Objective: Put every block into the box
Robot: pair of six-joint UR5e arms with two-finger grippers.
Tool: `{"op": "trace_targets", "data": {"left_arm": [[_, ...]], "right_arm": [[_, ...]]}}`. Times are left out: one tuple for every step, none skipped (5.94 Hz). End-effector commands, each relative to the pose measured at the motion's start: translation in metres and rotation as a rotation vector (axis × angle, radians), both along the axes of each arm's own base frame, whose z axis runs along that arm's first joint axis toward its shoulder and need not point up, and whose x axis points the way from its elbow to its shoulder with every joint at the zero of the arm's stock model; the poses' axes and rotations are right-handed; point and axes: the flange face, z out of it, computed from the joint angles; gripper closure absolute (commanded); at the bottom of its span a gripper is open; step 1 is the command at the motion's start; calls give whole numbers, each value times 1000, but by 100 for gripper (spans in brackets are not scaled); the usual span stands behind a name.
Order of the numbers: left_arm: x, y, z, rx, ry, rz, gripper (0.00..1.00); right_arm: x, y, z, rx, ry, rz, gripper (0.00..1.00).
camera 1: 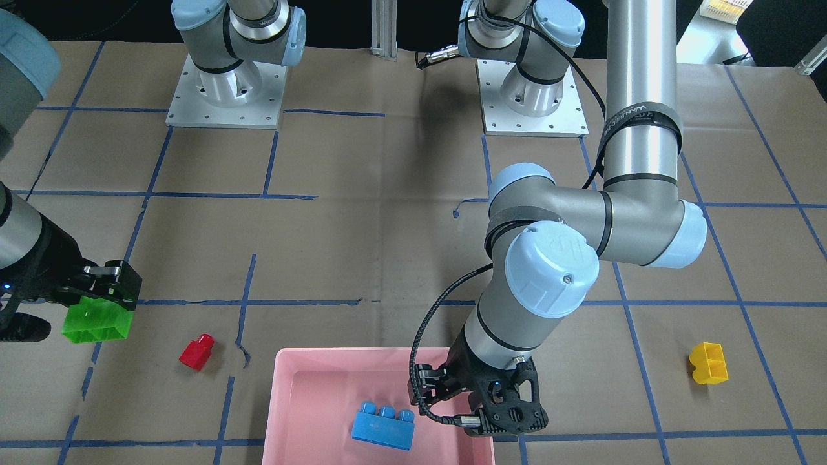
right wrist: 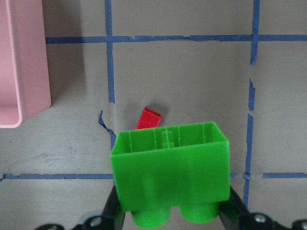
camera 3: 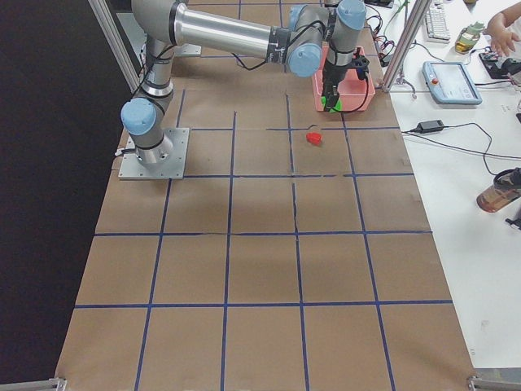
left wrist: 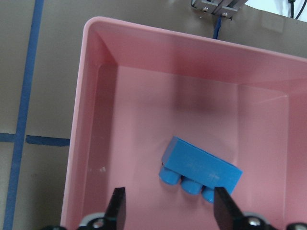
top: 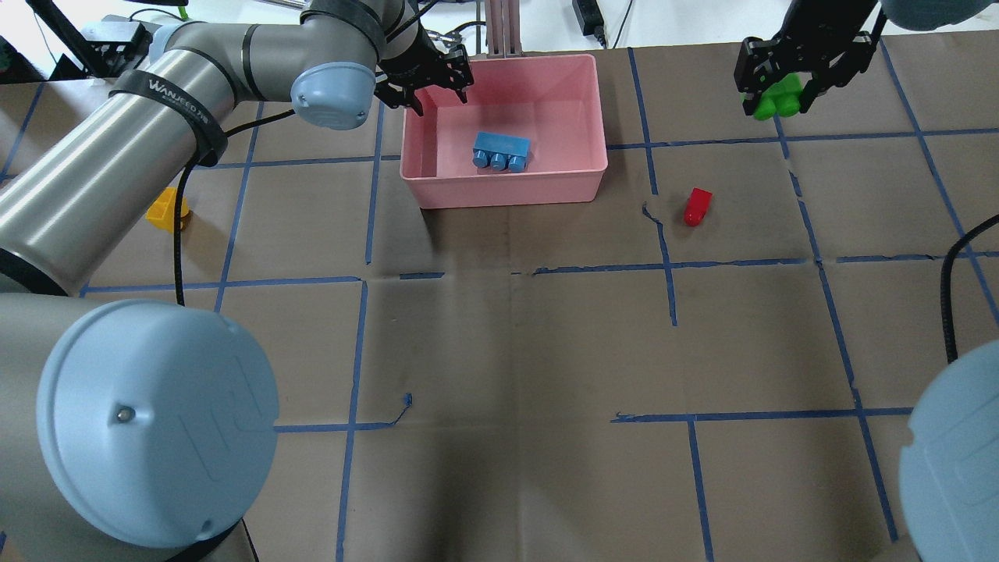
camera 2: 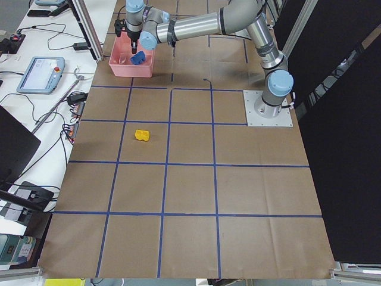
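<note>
The pink box [top: 507, 191] stands at the table's far side, with the blue brick [top: 501, 151] lying on its floor. My left gripper [top: 437, 82] is open and empty above the box's left part; its wrist view shows the blue brick [left wrist: 199, 167] just beyond the spread fingers. My right gripper [top: 780, 97] is shut on the green brick [right wrist: 170, 167] and holds it above the table, right of the box. The red brick [top: 697, 206] lies on the paper between the box and the right gripper. The yellow brick [top: 166, 211] lies far left of the box.
Brown paper with a blue tape grid covers the table. The two arm bases [camera 1: 226, 90] [camera 1: 533, 97] are bolted at the robot's side. My left arm's elbow [camera 1: 549, 258] hangs over the table near the box. An aluminium post [top: 503, 27] stands just beyond the box.
</note>
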Motion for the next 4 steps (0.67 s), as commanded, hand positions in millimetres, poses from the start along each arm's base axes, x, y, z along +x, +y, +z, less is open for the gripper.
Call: {"op": "trace_targets", "data": {"left_arm": [[87, -4, 23, -32, -81, -31, 1], [136, 10, 24, -10, -106, 2, 1], [208, 20, 11, 61, -115, 87, 2], [264, 31, -2, 96, -136, 38, 2]], "right_arm": [[67, -10, -2, -13, -41, -60, 74], [121, -23, -3, -30, -43, -70, 74], [168, -38, -21, -22, -44, -101, 74], [219, -46, -55, 2, -39, -92, 74]]}}
